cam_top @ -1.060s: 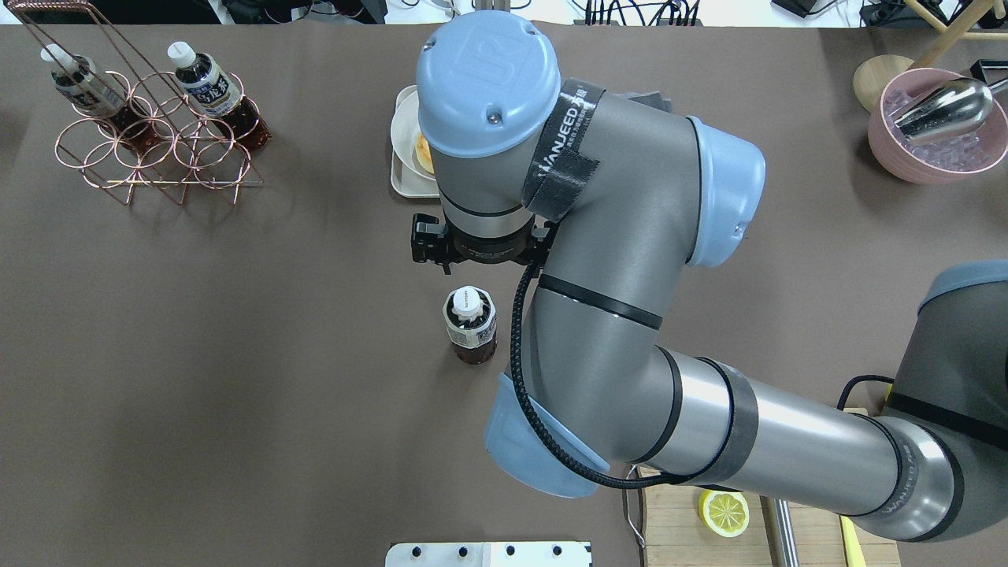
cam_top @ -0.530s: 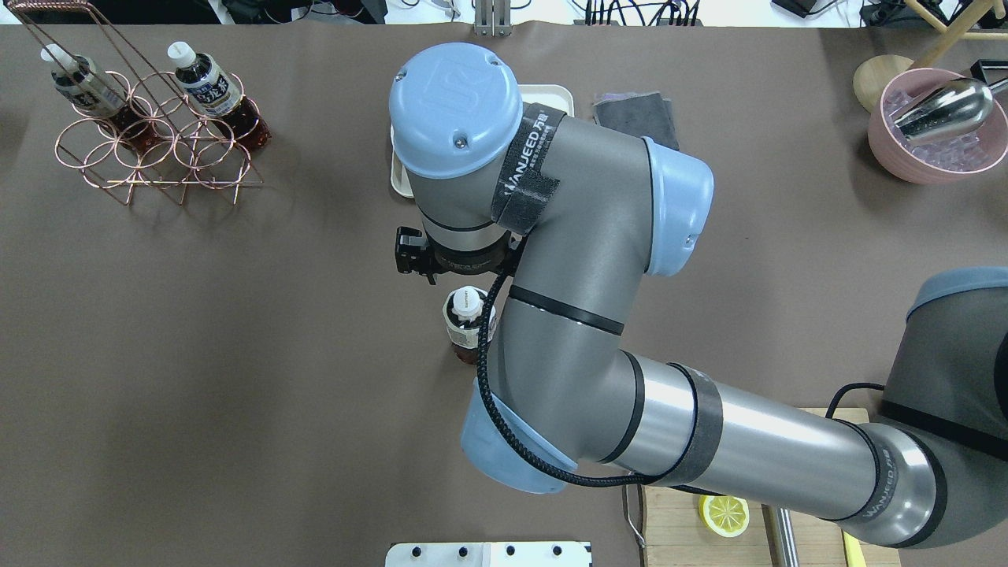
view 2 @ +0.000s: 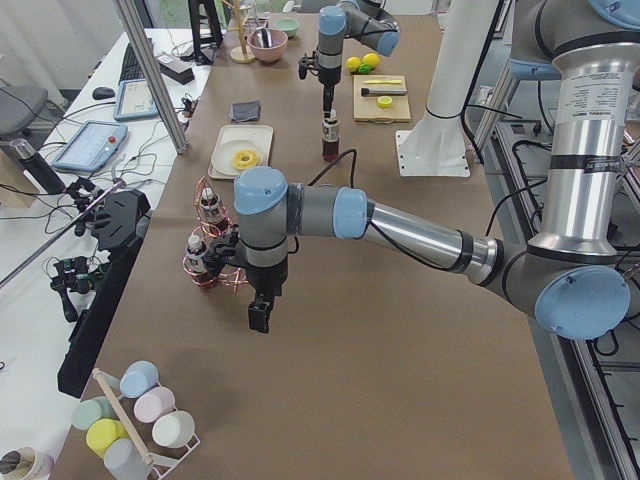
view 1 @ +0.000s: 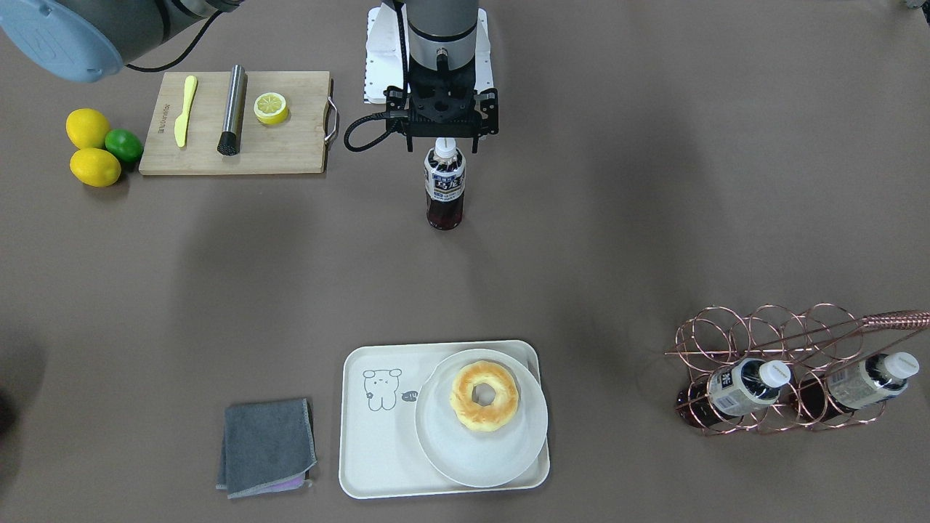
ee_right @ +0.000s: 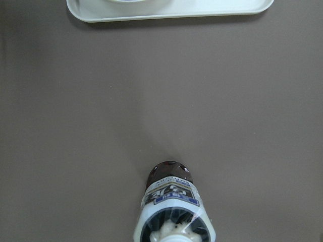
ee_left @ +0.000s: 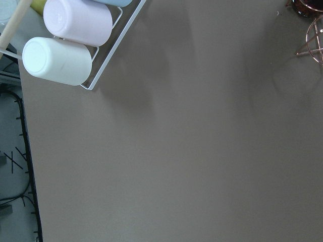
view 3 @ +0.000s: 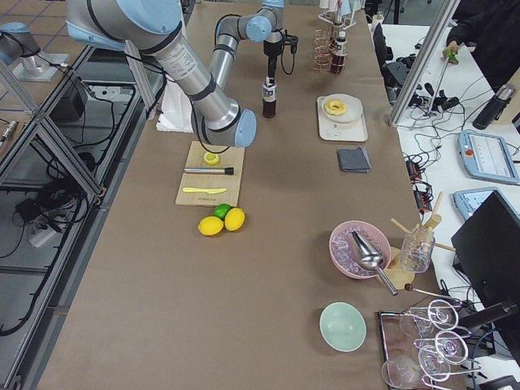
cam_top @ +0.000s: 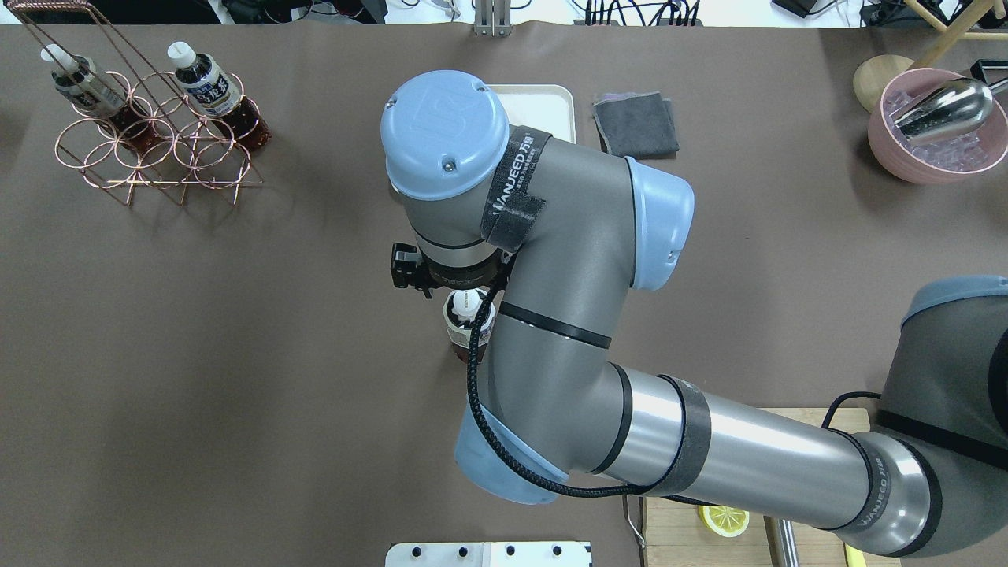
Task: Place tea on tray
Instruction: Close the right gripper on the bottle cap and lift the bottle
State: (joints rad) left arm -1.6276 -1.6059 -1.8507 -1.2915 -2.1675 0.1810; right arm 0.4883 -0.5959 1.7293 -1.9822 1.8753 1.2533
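Note:
The tea (view 1: 445,185) is a small bottle of dark liquid with a white cap, standing upright mid-table; it also shows in the overhead view (cam_top: 466,315) and at the bottom of the right wrist view (ee_right: 171,212). My right gripper (view 1: 450,147) hangs straight above its cap, open, with a finger either side and nothing held. The cream tray (view 1: 370,436) with the drawn bear lies across the table from the bottle, its edge at the top of the right wrist view (ee_right: 171,12). My left gripper (view 2: 258,318) hovers near the copper rack; I cannot tell whether it is open or shut.
A round plate (view 1: 479,457) with a doughnut (view 1: 483,396) fills the tray's right half. Two alike bottles lie in the copper rack (view 1: 770,341). A grey cloth (view 1: 265,447) lies beside the tray. A cutting board (view 1: 232,156), lemons (view 1: 94,149) and a pink bowl (cam_top: 937,134) stand around.
My right arm has come down a little and shifted slightly sideways. Its wrist now sits over the bottle's cap, and more of the tray is uncovered. The bottle has not moved.

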